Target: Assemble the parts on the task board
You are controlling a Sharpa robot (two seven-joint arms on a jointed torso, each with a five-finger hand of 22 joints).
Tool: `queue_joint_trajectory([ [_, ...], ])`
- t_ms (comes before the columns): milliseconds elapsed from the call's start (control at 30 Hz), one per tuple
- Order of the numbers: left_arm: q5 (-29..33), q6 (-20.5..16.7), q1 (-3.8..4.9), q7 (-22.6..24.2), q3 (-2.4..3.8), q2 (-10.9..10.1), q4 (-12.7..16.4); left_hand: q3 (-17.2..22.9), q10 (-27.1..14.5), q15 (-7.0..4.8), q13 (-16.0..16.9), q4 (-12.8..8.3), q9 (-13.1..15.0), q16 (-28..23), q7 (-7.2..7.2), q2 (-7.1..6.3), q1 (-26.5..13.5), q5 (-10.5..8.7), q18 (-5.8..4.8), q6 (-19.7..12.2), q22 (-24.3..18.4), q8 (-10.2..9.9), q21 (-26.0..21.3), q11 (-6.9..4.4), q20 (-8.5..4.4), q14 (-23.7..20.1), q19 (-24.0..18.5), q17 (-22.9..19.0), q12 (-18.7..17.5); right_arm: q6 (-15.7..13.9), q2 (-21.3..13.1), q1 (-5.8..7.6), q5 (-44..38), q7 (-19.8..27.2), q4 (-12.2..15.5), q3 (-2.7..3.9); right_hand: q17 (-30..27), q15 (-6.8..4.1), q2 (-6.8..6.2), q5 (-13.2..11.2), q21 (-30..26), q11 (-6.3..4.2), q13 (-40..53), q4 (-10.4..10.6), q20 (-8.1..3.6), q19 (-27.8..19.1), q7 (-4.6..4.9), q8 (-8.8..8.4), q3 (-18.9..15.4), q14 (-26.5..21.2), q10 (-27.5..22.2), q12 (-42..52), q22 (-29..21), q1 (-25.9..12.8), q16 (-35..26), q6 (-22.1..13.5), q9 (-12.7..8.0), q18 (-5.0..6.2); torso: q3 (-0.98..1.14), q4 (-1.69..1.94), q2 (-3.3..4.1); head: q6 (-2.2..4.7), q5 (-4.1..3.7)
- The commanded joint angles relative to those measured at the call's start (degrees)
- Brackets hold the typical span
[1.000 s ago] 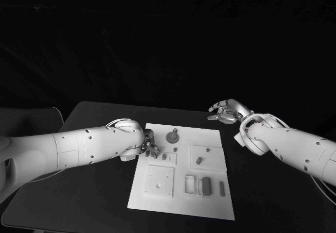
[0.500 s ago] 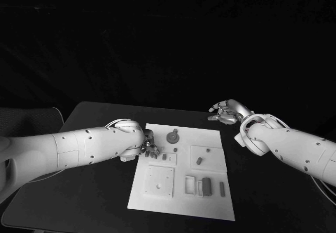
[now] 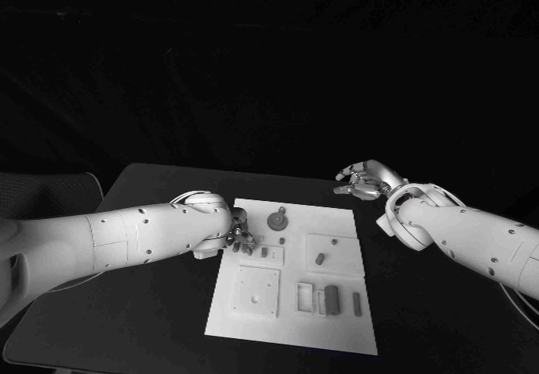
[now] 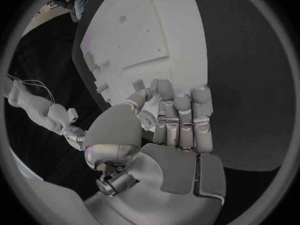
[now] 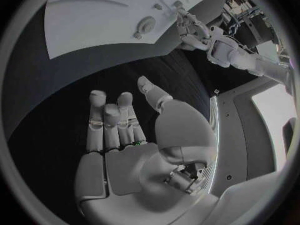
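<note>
The white task board [image 3: 294, 312] lies in the middle of the table. On it are a round disc part [image 3: 275, 223], a small part [image 3: 319, 258] in a square recess, a square plate [image 3: 255, 291] and upright rectangular parts [image 3: 330, 298]. My left hand [image 3: 239, 240] hangs over the board's left edge, fingers pointing down beside a small part [image 3: 264, 252]. In the left wrist view, that hand's [image 4: 178, 120] fingers lie side by side, the thumb tip close to a small piece [image 4: 139, 85]; nothing is plainly gripped. My right hand [image 3: 361, 181] hovers beyond the board's far right corner, holding nothing.
Black table [image 3: 135, 312] surrounds the board on all sides. The right wrist view shows my right hand [image 5: 119, 125] over dark table, with the board [image 5: 94, 20], the disc [image 5: 147, 24] and my left hand [image 5: 190, 27] beyond it.
</note>
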Motion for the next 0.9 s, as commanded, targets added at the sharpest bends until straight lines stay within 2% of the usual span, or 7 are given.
queue_joint_trajectory([
  [33,-0.2,0.8,0.0,0.3,0.03,0.1,0.1,11.4,0.2,-1.18,0.1,-11.0,0.1,0.3,-0.01,-0.01,0.5,0.2,2.92,0.3,1.1,0.2,0.4,-0.39,-0.73,0.9,0.3,0.0,0.2,0.6,0.0,0.01,-0.3,0.2,0.0,0.0,0.0,-0.17,0.1,0.1,-0.2,0.22,-0.1,0.0,-0.39,0.0,1.21,0.23,0.1,0.4,-0.1,0.3,0.3,-0.7,0.1,-0.7,-0.1,0.94,0.02,-0.01,0.0,-0.01,0.01],
  [633,-0.2,1.4,0.01,0.7,0.03,0.2,0.2,11.3,0.2,-1.17,0.1,-10.8,0.1,0.4,0.02,-0.05,0.2,0.23,2.86,0.3,1.1,0.2,0.4,-0.37,-0.71,0.8,0.2,0.0,0.3,0.8,-0.1,0.01,-0.3,0.3,0.1,0.0,-0.1,-0.17,0.1,0.1,-0.2,0.22,-0.1,0.1,-0.38,0.0,1.22,0.24,0.1,0.4,-0.1,0.3,0.3,-0.9,0.1,-0.7,-0.1,0.94,-0.01,0.02,-0.01,-0.24,-0.19],
  [733,-0.2,1.6,0.01,0.7,0.03,0.3,0.2,11.3,0.2,-1.22,0.2,-10.7,0.2,0.6,-0.06,-0.21,-0.1,1.43,2.86,0.4,1.1,0.3,0.5,-0.44,-0.77,0.8,0.2,0.1,0.5,0.7,-0.1,0.01,-0.3,0.3,0.1,0.0,-0.1,-0.16,0.06,0.1,-0.2,0.23,-0.1,0.1,-0.37,0.0,1.23,0.24,0.0,0.4,-0.1,0.3,0.3,-1.0,0.1,-0.7,-0.1,0.94,-0.01,0.03,0.0,-0.38,-0.17],
  [900,-0.2,1.7,0.01,0.7,0.03,0.3,0.1,11.2,0.2,-1.24,0.2,-10.7,0.3,0.7,-0.08,-0.29,-0.3,1.72,2.86,0.5,1.1,0.3,0.6,-0.46,-0.79,0.8,0.2,0.2,0.6,0.7,-0.2,0.01,-0.3,0.3,0.1,0.0,-0.1,-0.16,0.02,0.1,-0.3,0.23,-0.1,0.1,-0.36,0.0,1.23,0.24,0.0,0.4,-0.1,0.3,0.3,-1.1,0.1,-0.7,-0.1,0.94,-0.01,0.01,0.0,-0.36,-0.07],
])
